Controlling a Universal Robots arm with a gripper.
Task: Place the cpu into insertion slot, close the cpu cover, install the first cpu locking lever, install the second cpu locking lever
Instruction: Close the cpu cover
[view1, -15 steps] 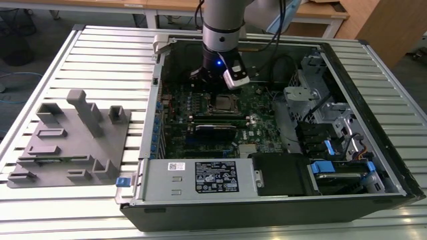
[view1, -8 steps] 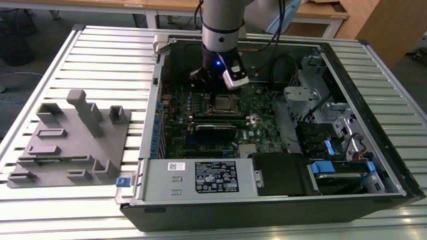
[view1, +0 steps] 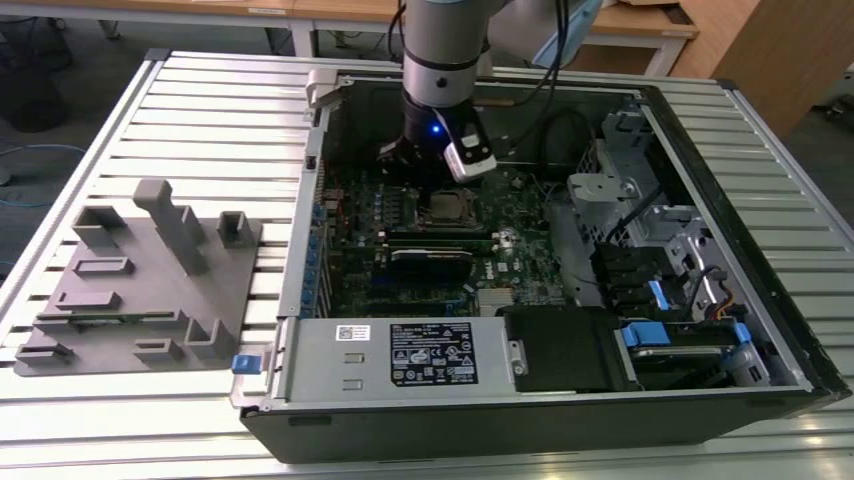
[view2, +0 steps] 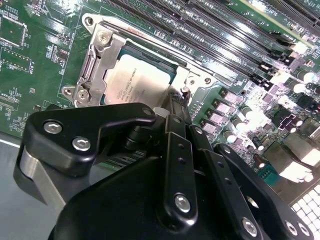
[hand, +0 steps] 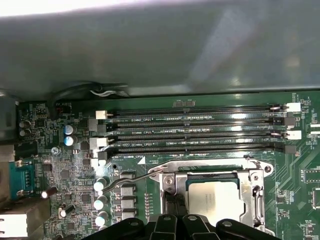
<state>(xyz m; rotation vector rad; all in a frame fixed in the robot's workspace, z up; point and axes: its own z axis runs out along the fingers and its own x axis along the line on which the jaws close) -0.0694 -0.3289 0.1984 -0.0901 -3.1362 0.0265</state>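
Observation:
The cpu (hand: 216, 199) (view2: 134, 80), a dull silver square, lies flat in the insertion slot (view1: 451, 208) on the green motherboard. The silver cpu cover (hand: 256, 186) (view2: 102, 52) is folded down over it, and the chip shows through its window. One thin wire locking lever (hand: 131, 179) sticks out sideways from the socket's corner. Another (view2: 165, 46) runs along the side facing the memory slots. My gripper (hand: 173, 196) (view2: 175, 106) (view1: 416, 168) hangs just over the socket's edge, by that corner. Its dark fingers are shut together, with nothing seen between them.
Long black memory slots (hand: 195, 130) run beside the socket, with the case's grey wall (hand: 150, 50) behind them. The open computer case holds a drive cage (view1: 627, 200) and a power supply (view1: 400, 355). A grey part holder (view1: 134, 280) sits on the slatted table at the exterior view's left.

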